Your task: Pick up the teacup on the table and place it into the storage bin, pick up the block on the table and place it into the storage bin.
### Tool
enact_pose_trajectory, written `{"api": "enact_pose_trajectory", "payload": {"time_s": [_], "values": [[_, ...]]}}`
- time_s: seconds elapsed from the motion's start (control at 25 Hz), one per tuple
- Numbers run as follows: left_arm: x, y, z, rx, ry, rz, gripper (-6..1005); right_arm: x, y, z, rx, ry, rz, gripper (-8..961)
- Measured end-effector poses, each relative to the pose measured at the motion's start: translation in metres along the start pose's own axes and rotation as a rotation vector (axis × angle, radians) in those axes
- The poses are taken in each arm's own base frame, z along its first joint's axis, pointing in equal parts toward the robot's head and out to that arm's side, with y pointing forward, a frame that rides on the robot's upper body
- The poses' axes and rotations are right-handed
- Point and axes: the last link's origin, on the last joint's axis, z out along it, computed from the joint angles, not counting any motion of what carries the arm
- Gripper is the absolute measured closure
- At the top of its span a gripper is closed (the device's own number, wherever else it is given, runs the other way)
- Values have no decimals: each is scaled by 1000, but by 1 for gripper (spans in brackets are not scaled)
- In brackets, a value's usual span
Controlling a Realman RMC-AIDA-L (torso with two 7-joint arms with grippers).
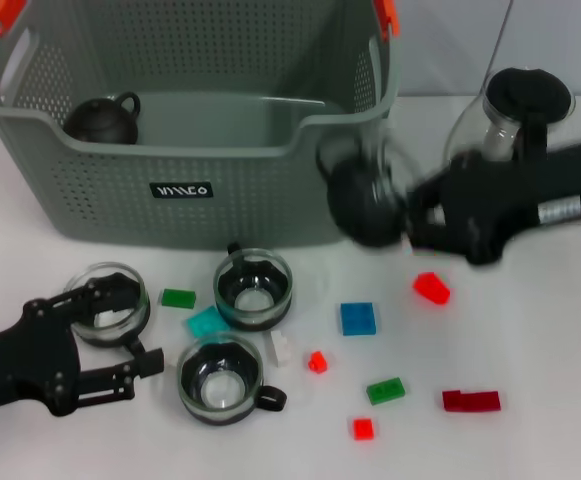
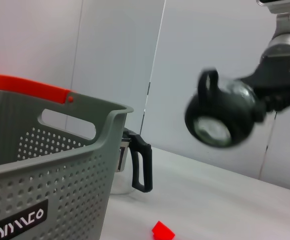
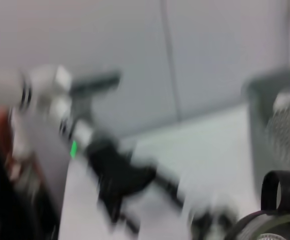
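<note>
**Teacup airborne, heading for the basket**

The right gripper (image 1: 402, 212) is up off the table with a dark teacup (image 1: 362, 200) pinched at its tip, fingers closed on the cup's rim side, handle pointing away from the arm. From the left wrist view the teacup (image 2: 219, 116) hangs tilted, mouth facing partly outward. The storage bin (image 1: 220, 205) sits just beyond the held cup, its near corner almost level with it, and a small dark teacup (image 1: 103, 120) already lies inside at the far end from this gripper.

Below and toward the robot from the gripper, blocks are scattered: a blue block (image 1: 357, 318), a red block (image 1: 431, 288), green ones further off. Three more cups (image 1: 253, 288) wait on the table.

The left gripper (image 1: 120, 330) hovers above the table, fingers spread over one glass cup (image 1: 110, 300) without closing on it.

To do this well, I'd say the cup needs to clear the bin wall fully before travelling inward, since the rim stands close to the cup's height. Carry it over the open floor, away from the other teacup, lower it, then release, rather than dropping it from above.
</note>
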Motion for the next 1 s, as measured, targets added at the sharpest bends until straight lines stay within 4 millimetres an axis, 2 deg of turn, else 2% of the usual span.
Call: {"api": "enact_pose_trajectory", "payload": {"time_s": [0.12,0.28,0.36,0.48,0.6,0.68,0.84,1.0], "values": [[1,-2,2,6,6,0,144,-17,-2,-5,17,-157,-4,903],[2,-4,6,8,10,-1,145,-59,-7,-6,18,-308,-15,903],[3,-4,7,4,14,-5,145,-86,-19,-4,60,-324,13,903],[2,-4,9,4,16,-10,145,-122,-42,7,170,-255,60,904],[0,-3,10,3,20,-19,145,-150,-66,29,328,-138,77,904],[-1,-2,10,10,30,-29,145,-160,-78,49,417,-59,66,904],[-2,-3,10,35,60,-53,145,-167,-95,98,516,77,23,904],[-6,-3,10,52,59,-66,145,-162,-110,137,575,125,9,904]]}}
